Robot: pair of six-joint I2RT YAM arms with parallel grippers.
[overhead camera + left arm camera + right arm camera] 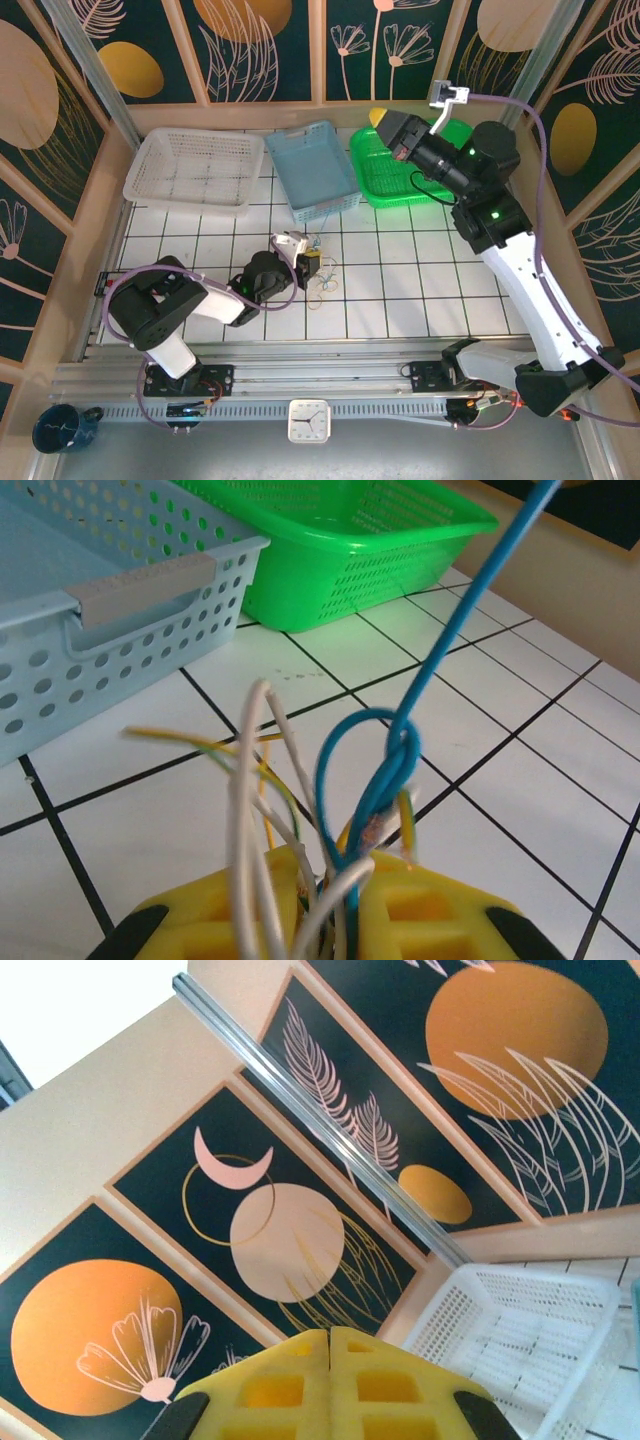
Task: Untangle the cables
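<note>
The cables point(327, 283) are a small tangle of blue, white and yellowish wires on the white tiled table, just below the blue basket. My left gripper point(313, 264) is low over the tiles at the cables' left edge. In the left wrist view the cables point(392, 765) rise from between the yellow fingers point(440, 905); the left gripper point(340, 885) is shut on them. A blue strand forms a loop and a twist, then runs up and right out of frame. My right gripper point(381, 121) is raised over the green basket; the right gripper point(329, 1334) is shut on the end of the blue strand.
Three baskets line the back of the table: white point(190, 170), light blue point(315, 175) and green point(385, 190). The light blue basket point(130, 590) and green basket point(350, 570) stand close behind the cables. A clock point(308, 420) and a mug point(60, 428) sit at the near rail.
</note>
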